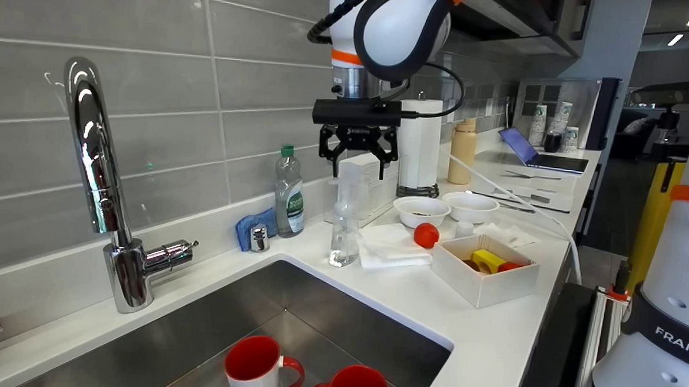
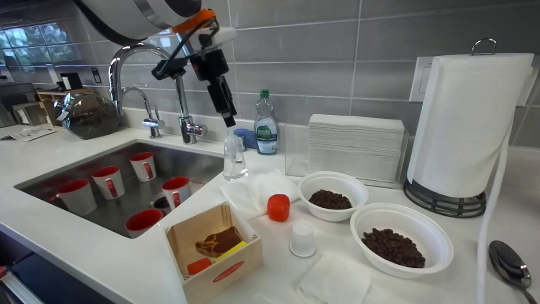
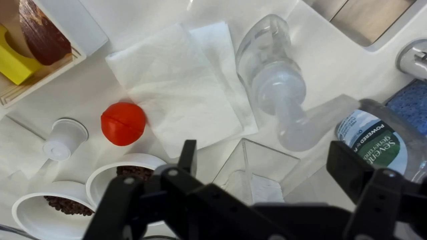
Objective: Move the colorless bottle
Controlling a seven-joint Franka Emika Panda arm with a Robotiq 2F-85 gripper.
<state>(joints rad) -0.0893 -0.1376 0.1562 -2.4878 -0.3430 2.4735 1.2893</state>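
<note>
Robot base (image 1: 661,346): white, lettered FRANKA, glowing teal near the lower edge of the view.
Mugs (image 2: 105,185): red inside, white outside, at least five, sitting in the steel sink (image 1: 220,322).
Faucet (image 1: 103,204): tall, chrome, curved, set on the counter (image 1: 484,336) between the sink and the tiled wall (image 1: 140,47).
Wooden box (image 1: 507,287): open-topped, near the counter's edge, holding yellow, red and brown pieces (image 1: 487,261).
Colorless bottle (image 1: 344,240): upright on the counter near a corner of the sink, see-through, topped by a cloudy nozzle (image 3: 297,130); just beside the folded napkins (image 3: 180,86), hard to tell whether touching.
Gripper (image 1: 358,173): spread wide, pointing down, right at the nozzle of the colorless bottle; above or around it, impossible to tell; broad gap between the fingers (image 3: 188,156) in the wrist view.
Red ball (image 1: 426,235): resting at the edge of the folded napkins, near the wooden box.
Small white cup (image 2: 303,240): rim down, near the red ball.
Green-topped bottle (image 1: 290,196): upright near the tiled wall, labelled in green and blue, just beside a blue sponge (image 1: 245,229).
Bowls (image 2: 438,245): two, white, side by side, partly filled with dark beans (image 2: 393,248).
Napkin stack (image 2: 354,145): held in a clear holder (image 2: 296,152) near the tiled wall.
Paper-towel roll (image 1: 419,144): upright on a black wire stand (image 2: 443,207).
Tan bottle (image 1: 462,155): upright, farther along the counter, beyond the paper-towel roll in an exterior view.
Laptop (image 1: 517,145): tilted back, showing a purplish screen, toward the far end of the counter.
Patterned cups (image 1: 538,126): stacked, just beyond the laptop.
</note>
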